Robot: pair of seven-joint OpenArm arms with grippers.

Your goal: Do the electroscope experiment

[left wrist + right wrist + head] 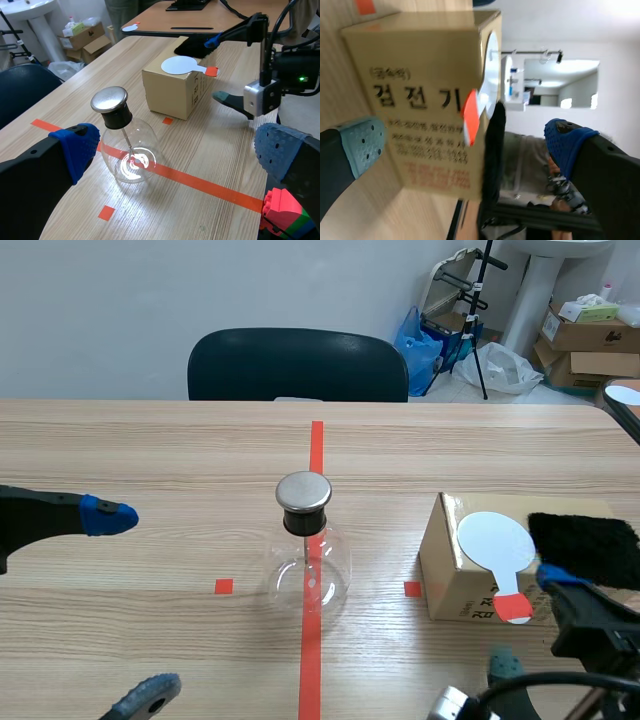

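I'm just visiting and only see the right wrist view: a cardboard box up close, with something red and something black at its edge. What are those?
Observer: The red bit is the handle tip of a white round paddle lying on top of the box; the black is a fuzzy cloth lying there too.
Operator: Is anything else on the table?
Observer: A round glass flask with a metal cap stands on the red tape line, apart from the box, ahead of the open left pincer.

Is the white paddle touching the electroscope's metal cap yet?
No: the white paddle lies on top of the cardboard box, off to the side and clearly apart from the metal cap.
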